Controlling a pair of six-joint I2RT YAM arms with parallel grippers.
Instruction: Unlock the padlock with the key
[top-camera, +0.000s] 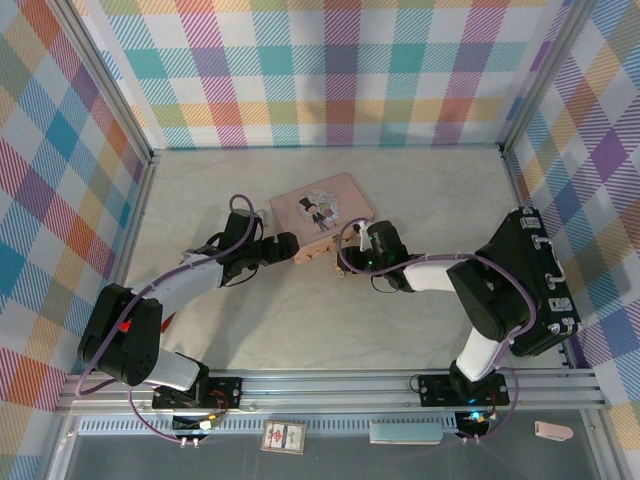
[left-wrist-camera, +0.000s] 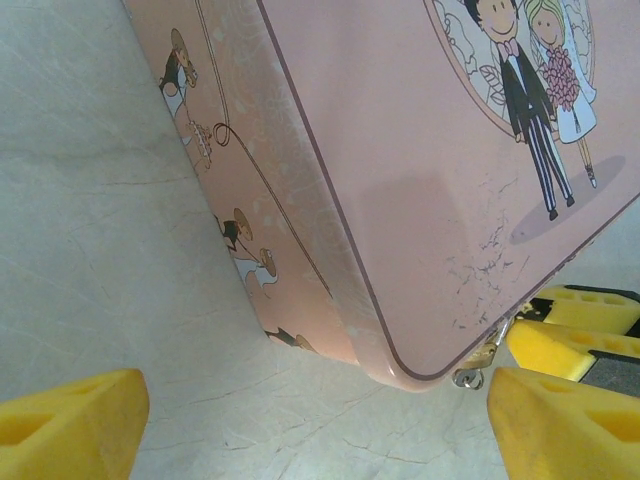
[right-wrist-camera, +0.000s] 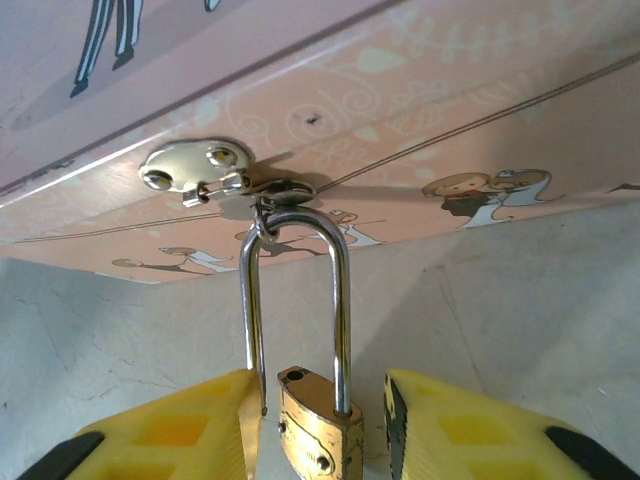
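Observation:
The brass padlock (right-wrist-camera: 320, 430) hangs by its silvery shackle (right-wrist-camera: 342, 300) from the clasp (right-wrist-camera: 200, 168) on the front wall of the pink picture tin (top-camera: 320, 212). The shackle's left leg is out of the lock body, so the padlock stands open. My right gripper (right-wrist-camera: 318, 398) is open, with one yellow finger on each side of the lock body and small gaps showing. My left gripper (left-wrist-camera: 312, 418) is open too, its fingers (left-wrist-camera: 70, 425) spread wide below the tin's near corner (left-wrist-camera: 420, 370). The key is hidden.
The tin lies at the middle of the marble-look tabletop (top-camera: 420, 190). Plaid walls enclose three sides. A black case (top-camera: 540, 285) stands at the right. An aluminium rail (top-camera: 330, 378) runs along the front edge.

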